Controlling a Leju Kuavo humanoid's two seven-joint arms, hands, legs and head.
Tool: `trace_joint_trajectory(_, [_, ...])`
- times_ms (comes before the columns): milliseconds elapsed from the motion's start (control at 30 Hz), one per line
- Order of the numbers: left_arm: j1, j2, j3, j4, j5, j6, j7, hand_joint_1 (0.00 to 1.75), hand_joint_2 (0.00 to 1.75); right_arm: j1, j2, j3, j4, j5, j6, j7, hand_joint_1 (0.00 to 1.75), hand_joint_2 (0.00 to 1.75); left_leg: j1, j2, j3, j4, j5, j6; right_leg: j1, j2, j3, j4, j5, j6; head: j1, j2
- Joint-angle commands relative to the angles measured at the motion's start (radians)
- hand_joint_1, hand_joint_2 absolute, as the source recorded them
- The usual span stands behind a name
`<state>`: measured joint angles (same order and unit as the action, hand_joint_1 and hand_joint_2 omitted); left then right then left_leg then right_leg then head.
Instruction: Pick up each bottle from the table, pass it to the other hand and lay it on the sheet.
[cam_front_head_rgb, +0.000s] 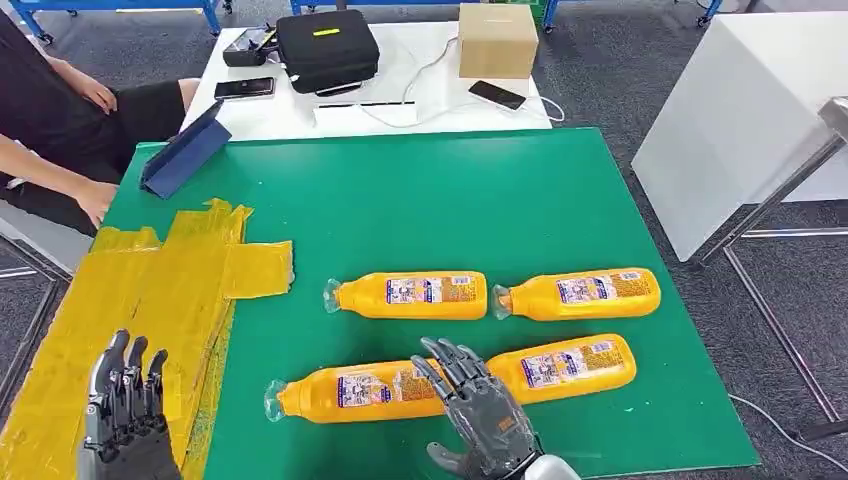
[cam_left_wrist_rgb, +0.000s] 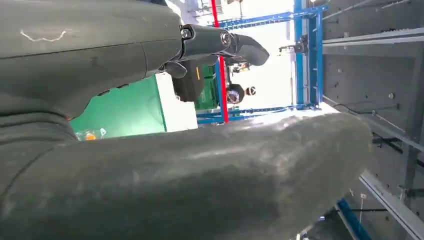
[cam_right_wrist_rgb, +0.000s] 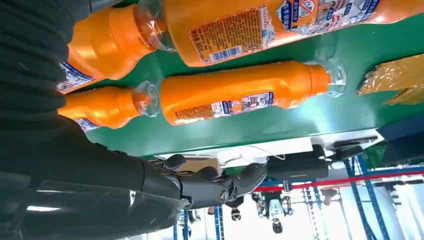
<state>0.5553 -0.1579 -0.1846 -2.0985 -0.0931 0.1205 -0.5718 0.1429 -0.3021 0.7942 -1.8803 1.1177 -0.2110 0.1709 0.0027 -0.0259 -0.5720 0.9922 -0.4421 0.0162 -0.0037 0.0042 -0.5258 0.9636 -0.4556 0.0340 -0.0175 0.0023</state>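
At the near left, the robot's left hand (cam_front_head_rgb: 125, 400) hovers over the crinkled yellow plastic sheet (cam_front_head_rgb: 140, 300), which lies along the left edge of the green table mat (cam_front_head_rgb: 420, 210). Its fingers are straight and apart, and it holds nothing. No bottle lies on the sheet yet, so by my reading the task is at its start.

Moving right, the near-left orange plastic bottle with a printed label (cam_front_head_rgb: 360, 392) lies on its side on the mat, clear cap toward the sheet and base toward the right, so its long axis runs left to right. Beyond it, the far-left orange bottle (cam_front_head_rgb: 408, 295) lies the same way, parallel.

The right hand (cam_front_head_rgb: 480, 410) is next, at the near edge, fingers spread and pointing away from the robot, empty. Its fingertips reach over the gap where the base of the near-left bottle meets the cap of the near-right orange bottle (cam_front_head_rgb: 570, 368); whether they touch either one, I cannot tell. The right hand is plainly nearer all four bottles than the left.

Furthest right, the far-right orange bottle (cam_front_head_rgb: 580, 293) lies cap-left as well.

Since the bottles lie crosswise to the right hand's fingers, a wrap across a body looks workable, then a handover leftward.
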Motion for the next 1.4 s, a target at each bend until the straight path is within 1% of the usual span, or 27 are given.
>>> trace_joint_trajectory(33, [-0.004,-0.009,0.018,0.023,-0.001,-0.001,0.005,0.00,0.00,-0.032,0.003,0.012,0.051,-0.004,0.009,0.000,0.00,1.75,0.001,0.003,0.002,-0.001,-0.001,-0.001,0.001,0.001,0.002,-0.002,0.000,0.000,0.000,0.000])
trace_joint_trajectory(167, [-0.004,-0.007,0.016,0.023,-0.002,-0.003,0.005,0.00,0.00,-0.038,0.009,0.009,0.058,-0.027,0.027,-0.009,0.00,1.75,0.001,0.004,0.004,-0.001,-0.001,-0.001,0.001,0.002,0.004,-0.002,0.000,0.000,0.000,0.000])
trace_joint_trajectory(233, [-0.006,-0.003,0.013,0.022,-0.002,-0.004,0.007,0.00,0.00,-0.053,0.026,0.001,0.082,-0.033,0.049,-0.012,0.00,1.75,0.000,0.003,0.002,-0.001,0.000,0.000,0.001,0.001,0.002,-0.001,0.000,0.000,0.000,0.000])
trace_joint_trajectory(300, [-0.008,-0.002,0.012,0.021,0.000,-0.005,0.011,0.00,0.00,-0.069,0.048,-0.006,0.106,-0.018,0.062,-0.008,0.00,1.75,0.001,0.004,0.003,-0.001,-0.001,-0.001,0.001,0.002,0.002,-0.002,0.000,0.000,0.000,0.000])
trace_joint_trajectory(400, [-0.013,0.006,0.004,0.023,-0.002,-0.006,0.017,0.00,0.00,-0.093,0.090,-0.026,0.144,-0.021,0.096,-0.032,0.00,1.75,0.001,0.005,0.003,-0.001,-0.001,-0.001,0.001,0.002,0.003,-0.003,0.001,-0.001,0.000,0.000])
trace_joint_trajectory(533, [-0.023,0.013,0.003,0.031,0.006,-0.010,0.021,0.00,0.00,-0.121,0.124,-0.039,0.187,-0.011,0.135,-0.038,0.00,1.75,0.001,0.005,0.004,-0.002,-0.001,-0.001,0.001,0.002,0.003,-0.002,0.000,-0.001,0.000,0.000])
trace_joint_trajectory(667, [-0.036,0.021,0.000,0.044,0.017,-0.025,0.017,0.00,0.00,-0.172,0.162,-0.047,0.252,-0.025,0.163,-0.034,0.00,1.75,0.001,0.005,0.004,-0.002,0.000,-0.001,0.001,0.002,0.003,-0.003,0.001,-0.001,0.000,0.000])
trace_joint_trajectory(800, [-0.043,0.022,0.000,0.049,0.021,-0.028,0.015,0.00,0.00,-0.193,0.176,-0.042,0.280,-0.040,0.179,-0.034,0.00,1.75,0.001,0.005,0.005,-0.002,0.000,-0.001,0.001,0.003,0.004,-0.003,0.001,0.000,0.000,0.000])
trace_joint_trajectory(933, [-0.048,0.025,-0.002,0.053,0.022,-0.031,0.014,0.00,0.00,-0.203,0.180,-0.036,0.295,-0.039,0.182,-0.034,0.00,1.75,0.000,0.002,0.003,-0.002,0.000,0.000,0.000,0.001,0.002,-0.002,0.000,0.000,0.000,0.000])
trace_joint_trajectory(967, [-0.052,0.025,-0.001,0.056,0.024,-0.032,0.013,0.00,0.00,-0.210,0.181,-0.030,0.304,-0.040,0.186,-0.034,0.00,1.75,0.001,0.004,0.005,-0.002,0.000,-0.001,0.001,0.002,0.004,-0.003,0.000,0.000,0.000,0.000])
trace_joint_trajectory(1167, [-0.062,0.028,0.001,0.063,0.033,-0.044,0.009,0.00,0.00,-0.233,0.177,-0.010,0.345,-0.044,0.217,-0.011,0.00,1.75,0.000,0.002,0.003,-0.002,0.000,0.000,0.000,0.001,0.003,-0.002,0.000,0.000,0.000,0.000])
trace_joint_trajectory(1400, [-0.070,0.032,0.001,0.071,0.042,-0.055,0.007,0.00,0.00,-0.273,0.198,0.009,0.430,-0.071,0.264,0.001,0.00,1.75,0.001,0.005,0.004,-0.002,0.000,-0.001,0.001,0.002,0.004,-0.003,0.001,-0.001,0.000,0.000])
